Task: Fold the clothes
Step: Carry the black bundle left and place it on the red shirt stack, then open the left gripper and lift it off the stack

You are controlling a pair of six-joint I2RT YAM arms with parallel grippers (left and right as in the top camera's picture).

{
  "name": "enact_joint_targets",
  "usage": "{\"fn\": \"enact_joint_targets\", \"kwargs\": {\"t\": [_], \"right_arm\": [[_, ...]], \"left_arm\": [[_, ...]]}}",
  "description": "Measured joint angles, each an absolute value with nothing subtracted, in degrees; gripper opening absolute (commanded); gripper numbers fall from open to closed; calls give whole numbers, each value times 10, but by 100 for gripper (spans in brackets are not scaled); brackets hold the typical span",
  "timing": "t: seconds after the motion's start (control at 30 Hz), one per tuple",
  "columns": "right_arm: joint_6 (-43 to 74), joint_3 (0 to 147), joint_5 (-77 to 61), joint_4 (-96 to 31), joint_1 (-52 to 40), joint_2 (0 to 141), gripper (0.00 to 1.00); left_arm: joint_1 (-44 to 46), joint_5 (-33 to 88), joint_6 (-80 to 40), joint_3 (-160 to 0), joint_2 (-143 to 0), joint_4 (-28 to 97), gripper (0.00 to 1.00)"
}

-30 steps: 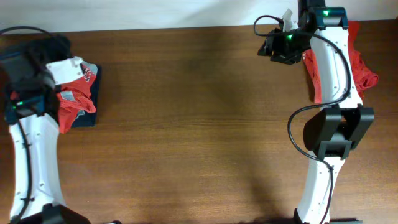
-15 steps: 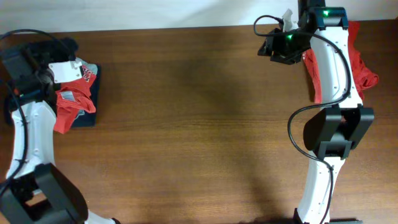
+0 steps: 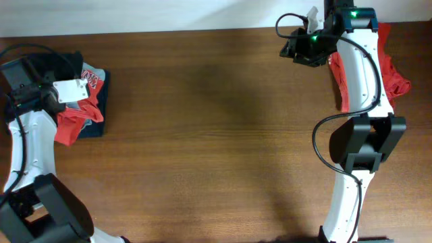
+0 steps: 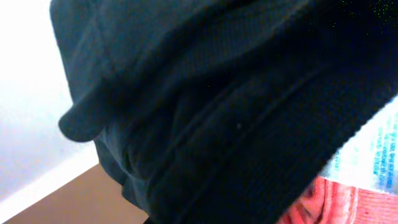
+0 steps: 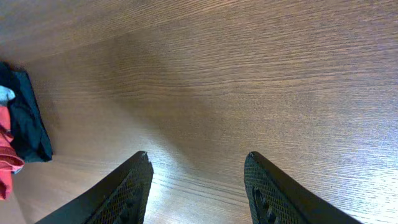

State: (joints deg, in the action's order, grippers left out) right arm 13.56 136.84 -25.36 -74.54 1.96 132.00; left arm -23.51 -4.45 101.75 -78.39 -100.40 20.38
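Since a second ago the left gripper [image 3: 48,93] has come down toward the table, its arm's elbow has swung into the lower-left corner, and the red T-shirt [image 3: 71,115] beside it has slid to the left. The right gripper [image 5: 198,162] has not moved. The left one is pressed together. The black T-shirt [image 4: 205,106] fills its camera, so I cannot tell whether cloth is pinched. The right one stands spread over bare wood, holding nothing. Counted: two red shirts, the second red T-shirt [image 3: 395,77] lying behind the right arm, one black, and one navy shirt [image 3: 93,128] under the pile at the left gripper.
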Motion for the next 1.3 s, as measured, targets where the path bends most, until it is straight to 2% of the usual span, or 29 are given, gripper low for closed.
{"fn": "enact_joint_targets", "kwargs": {"t": [0.03, 0.1, 0.13, 0.17, 0.63, 1.0, 1.13, 1.3], "right_arm": [[136, 1368, -254, -745, 19, 1320, 52], [135, 1368, -254, -745, 19, 1320, 52], [135, 1368, -254, -745, 19, 1320, 52], [136, 1368, -254, -745, 19, 1320, 52], [136, 1368, -254, -728, 14, 1320, 53], [136, 1368, -254, -723, -8, 1320, 52], [135, 1368, -256, -735, -10, 1320, 53], [127, 1368, -256, -743, -10, 1314, 57]], "left_arm": [[-237, -49, 1016, -784, -1004, 204, 5], [-243, -54, 1014, -784, -1004, 204, 23], [-248, -57, 1013, -784, -1004, 204, 76], [-252, -60, 1011, -784, -1004, 204, 99], [-277, -69, 958, -784, -993, 223, 99], [-277, -33, 873, -784, -867, 264, 100], [-277, 37, 804, -785, -796, 264, 99], [-277, 251, 683, -787, -728, 233, 99]]}}
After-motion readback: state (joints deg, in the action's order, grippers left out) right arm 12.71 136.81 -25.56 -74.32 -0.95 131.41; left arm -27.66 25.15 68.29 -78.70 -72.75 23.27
